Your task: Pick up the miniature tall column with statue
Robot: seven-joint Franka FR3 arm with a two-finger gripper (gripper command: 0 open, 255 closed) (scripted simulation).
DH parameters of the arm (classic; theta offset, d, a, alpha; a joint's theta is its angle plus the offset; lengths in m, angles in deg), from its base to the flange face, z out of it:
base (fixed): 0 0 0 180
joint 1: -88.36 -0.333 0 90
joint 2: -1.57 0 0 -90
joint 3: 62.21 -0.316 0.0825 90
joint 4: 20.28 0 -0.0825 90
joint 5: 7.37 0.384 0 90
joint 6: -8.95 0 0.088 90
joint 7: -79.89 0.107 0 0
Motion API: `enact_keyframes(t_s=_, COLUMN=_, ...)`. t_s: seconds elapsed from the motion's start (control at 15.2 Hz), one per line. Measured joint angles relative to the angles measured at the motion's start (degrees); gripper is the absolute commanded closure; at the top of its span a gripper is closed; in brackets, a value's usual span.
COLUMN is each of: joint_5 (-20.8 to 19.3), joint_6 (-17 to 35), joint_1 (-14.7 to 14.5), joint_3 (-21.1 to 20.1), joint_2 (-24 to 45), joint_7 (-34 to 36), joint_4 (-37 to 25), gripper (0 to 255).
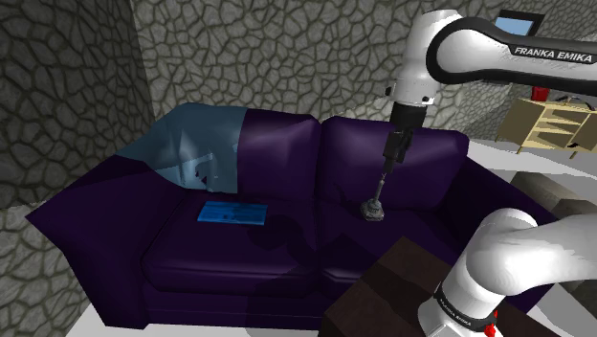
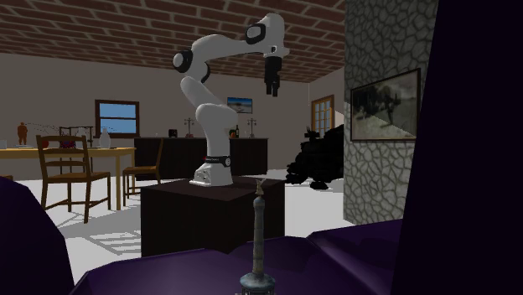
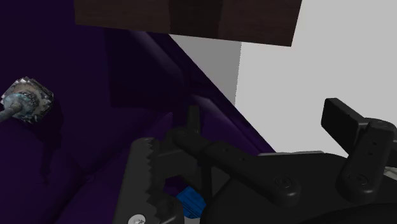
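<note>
Fingers [image 3: 342, 121] stand well apart in the wrist view, nothing lies between them, and they hold nothing. They hang from the white arm [image 1: 450, 48], pointing down over the dark purple sofa [image 1: 287, 153].

One column [image 1: 374, 196] is there to be picked. It is a thin grey-green shaft on a wider base with a small figure on top. It stands on the sofa's seat cushion below the fingers [image 1: 394, 151], apart from them and untouched. In the wrist view the column [image 3: 25, 102] is seen from above, with its rough base off to one side of the fingers, outside the gap between them. In the second exterior view the column [image 2: 257, 243] stands upright and the fingers [image 2: 272, 85] hang high above it.

On the same sofa, farther from the fingers than the column is, one flat blue thing [image 1: 232, 213] lies on the other seat cushion. One pale blue throw [image 1: 191, 144] is draped over the sofa's back and arm, beyond the flat blue thing and well apart from the fingers.

Behind the fingers in the second exterior view, the arm rises from one dark box, its stand [image 2: 209, 218]. One framed picture [image 2: 384, 105] hangs on the stone wall [image 2: 377, 184] to the side of them.
</note>
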Motion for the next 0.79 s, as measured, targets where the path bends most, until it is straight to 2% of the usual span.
enact_keyframes(t_s=0.2, joint_5=-1.0, joint_6=1.4, joint_1=0.4, joint_3=1.0, joint_2=0.7, joint_7=-1.4, joint_4=0.9, gripper=0)
enact_keyframes(t_s=0.79, joint_5=-9.0, joint_6=11.2, joint_1=4.1, joint_3=9.7, joint_2=8.0, joint_7=-12.5, joint_4=4.2, gripper=0)
